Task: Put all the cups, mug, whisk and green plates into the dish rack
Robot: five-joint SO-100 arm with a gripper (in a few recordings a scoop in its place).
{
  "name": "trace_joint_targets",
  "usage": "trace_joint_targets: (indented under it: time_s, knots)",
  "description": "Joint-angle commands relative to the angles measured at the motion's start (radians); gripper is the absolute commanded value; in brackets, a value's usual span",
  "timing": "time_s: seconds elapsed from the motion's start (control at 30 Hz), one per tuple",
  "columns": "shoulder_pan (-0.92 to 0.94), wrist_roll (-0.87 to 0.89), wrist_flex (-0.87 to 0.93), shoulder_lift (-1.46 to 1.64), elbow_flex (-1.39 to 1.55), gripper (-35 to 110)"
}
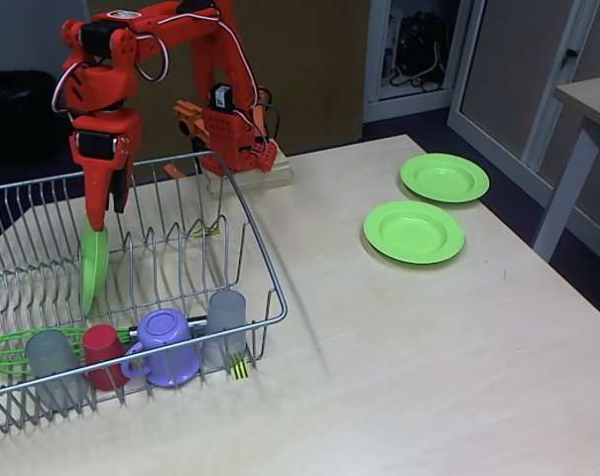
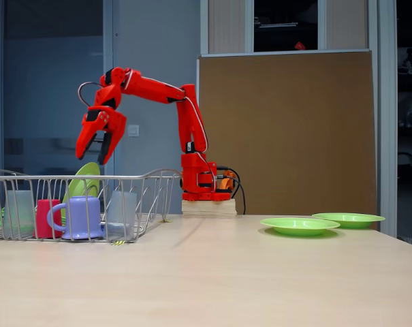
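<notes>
In a fixed view from above the table, the gripper (image 1: 109,203) hangs over the far left part of the dish rack (image 1: 265,260), pointing down at a green plate (image 1: 94,266) that stands on edge between the prongs. The fingertips appear to sit just above the plate's top rim; whether they touch it cannot be told here. Along the rack's near side stand a grey cup (image 1: 52,362), the red cup (image 1: 104,355), the mug (image 1: 166,346) and a second grey cup (image 1: 226,317), with the whisk (image 1: 12,352) lying at the near left. Two more green plates (image 1: 414,232) (image 1: 444,178) lie flat on the table (image 1: 399,377), well to the right.

In a fixed view from table level, the gripper (image 2: 97,148) is about half open and holds nothing, its tips just above the upright plate (image 2: 83,184), apart from it. The racked plate leans slightly.

The step in hand looks like clearing the rack before fetching the next plate. It would go best with the arm rising straight up, so the fingers do not brush the leaning plate or catch a prong, then swinging right toward the nearer flat plate and taking it by its raised rim.
</notes>
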Motion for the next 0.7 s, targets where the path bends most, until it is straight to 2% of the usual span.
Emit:
trace_joint_targets:
  time_s: [0.0, 0.1, 0.2, 0.3, 0.47, 0.57, 0.67]
  knots:
    - [-0.089, -0.02, 0.026, 0.153, 0.052, 24]
    - [-0.227, -0.003, 0.026, 0.259, 0.147, 24]
    - [-0.407, 0.163, 0.026, 0.344, 0.259, 22]
    - [-0.604, 0.397, -0.067, 0.423, 0.413, 21]
    - [-0.904, 0.871, -0.196, 0.451, 0.589, 29]
    - [-1.042, 1.111, -0.275, 0.402, 0.617, 33]
    - [-1.143, 1.279, -0.337, 0.318, 0.597, 35]
